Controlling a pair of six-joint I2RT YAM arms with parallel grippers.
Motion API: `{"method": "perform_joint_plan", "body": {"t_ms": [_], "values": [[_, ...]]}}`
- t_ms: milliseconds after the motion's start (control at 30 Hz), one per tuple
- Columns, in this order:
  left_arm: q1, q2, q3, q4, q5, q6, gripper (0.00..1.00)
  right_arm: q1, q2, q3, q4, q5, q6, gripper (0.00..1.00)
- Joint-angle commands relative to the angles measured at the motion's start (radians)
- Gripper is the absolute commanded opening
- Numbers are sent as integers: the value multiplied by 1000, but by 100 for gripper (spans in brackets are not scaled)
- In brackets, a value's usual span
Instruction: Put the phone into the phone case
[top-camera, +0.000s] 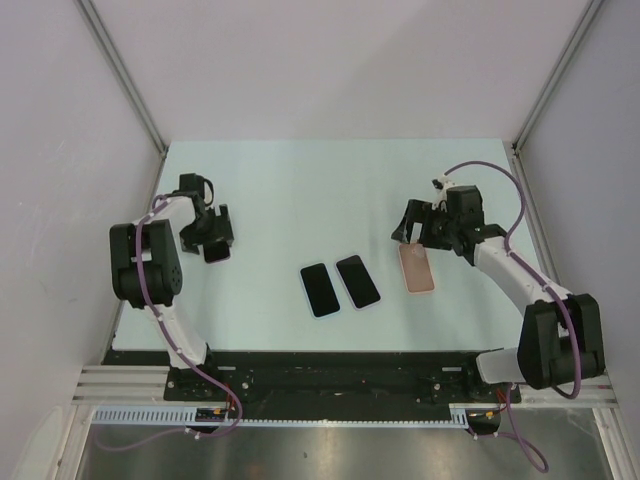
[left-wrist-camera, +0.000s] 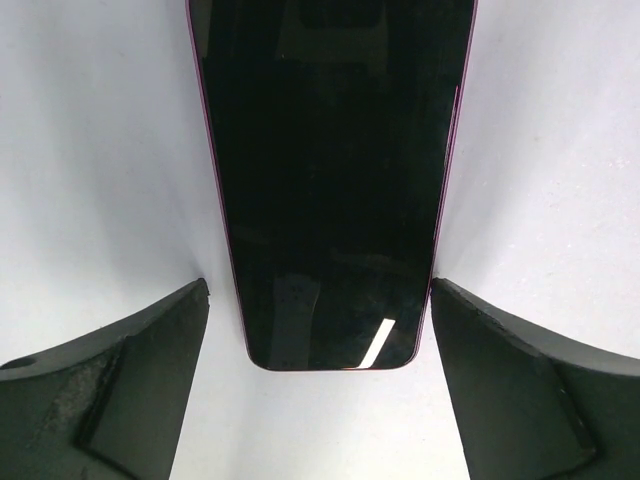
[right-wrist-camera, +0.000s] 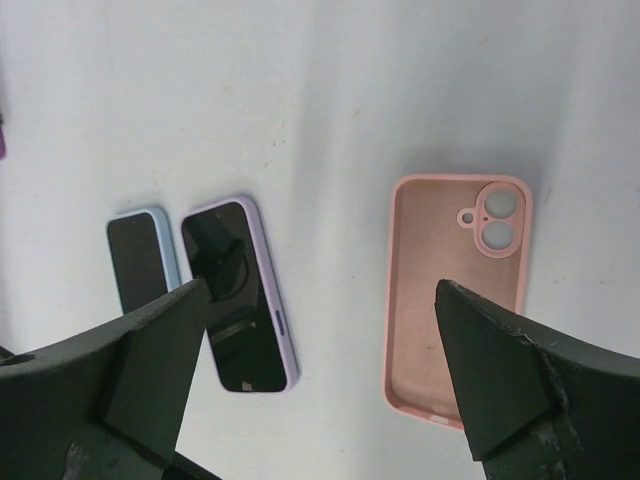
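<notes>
Right wrist shows the phone case (right-wrist-camera: 430, 240) bare inside; left gripper (left-wrist-camera: 318, 290), right gripper (right-wrist-camera: 320, 290) wide.

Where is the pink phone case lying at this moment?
In the top view, the pink phone case lies on the right side, by the right gripper, right of the lilac-edged phone.

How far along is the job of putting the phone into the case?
Done: nothing yet. The case lies empty, inside up. The two middle phones look cased already.
In hand: the left gripper is open on either side of the phone, not gripping it. The right gripper hovers open by the case.
Left: grasp, carry, press in.
</notes>
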Motion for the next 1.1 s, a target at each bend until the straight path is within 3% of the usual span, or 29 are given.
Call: {"method": "perform_joint_plan", "body": {"t_ms": [0, 167, 267, 467, 600, 800, 1067], "values": [[-12, 27, 5, 18, 23, 29, 95, -9, -71, 9, 20, 45, 71, 100], [-12, 52, 19, 21, 31, 25, 88, -10, -89, 7, 34, 41, 105, 100], [-29, 52, 10, 13, 54, 14, 72, -10, -78, 7, 50, 27, 133, 100], [-84, 81, 5, -37, 176, -50, 52, 56, -36, 7, 121, -2, 245, 97], [-155, 41, -10, -54, 219, -80, 51, 157, 41, 7, 214, 7, 349, 90], [-175, -42, -130, 19, 435, -172, 48, 345, 191, 87, 299, 50, 440, 83], [-252, -119, -242, 90, 468, -205, 48, 447, 478, 251, 486, -27, 610, 72]]}}
